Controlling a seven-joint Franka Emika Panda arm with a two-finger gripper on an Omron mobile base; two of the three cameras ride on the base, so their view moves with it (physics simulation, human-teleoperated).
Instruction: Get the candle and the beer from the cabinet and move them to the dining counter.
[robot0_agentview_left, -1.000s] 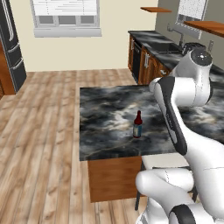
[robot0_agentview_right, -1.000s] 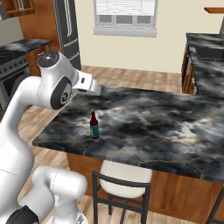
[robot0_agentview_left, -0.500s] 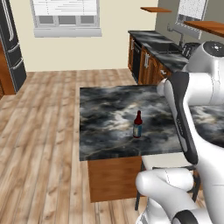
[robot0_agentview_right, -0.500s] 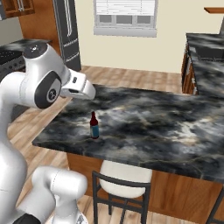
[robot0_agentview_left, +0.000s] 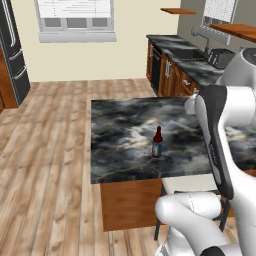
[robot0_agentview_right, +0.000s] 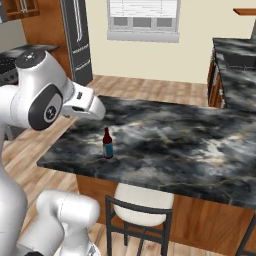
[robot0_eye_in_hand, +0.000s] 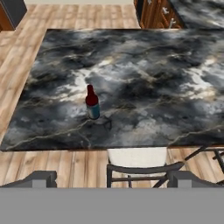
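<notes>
Nearest in the hand view, the end effector (robot0_eye_in_hand: 112, 178) shows as two dark fingertips (robot0_eye_in_hand: 39, 178) set far apart at the bottom edge, released and gripping nothing. Just past them stands a stool (robot0_eye_in_hand: 139, 162) with a pale seat and dark frame, tucked against the near edge of the counter (robot0_eye_in_hand: 148, 83).

The beer (robot0_eye_in_hand: 92, 103) stands upright on the counter's black-and-grey marbled top, toward the edge closest to the robot (its blue label is clear in all three views). In the left base view the beer (robot0_agentview_left: 157, 143) sits a little inside the counter's (robot0_agentview_left: 120, 145) near edge, with bare marble around it; in the right base view the beer (robot0_agentview_right: 107, 144) is below and just right of the arm's white forearm (robot0_agentview_right: 82, 104), apart from it. The stool (robot0_agentview_right: 135, 210) sits below the counter (robot0_agentview_right: 180, 145) edge there.

Beyond the counter lies a wood plank floor (robot0_agentview_left: 55, 130). Farther back runs a second marbled counter (robot0_agentview_left: 187, 57) with a sink, a toaster (robot0_agentview_left: 220, 58) on it and wooden drawers (robot0_agentview_left: 172, 75) beneath. A dark fridge (robot0_agentview_right: 77, 40) stands at the far left, and a window (robot0_agentview_left: 75, 17) sits in the cream back wall.
</notes>
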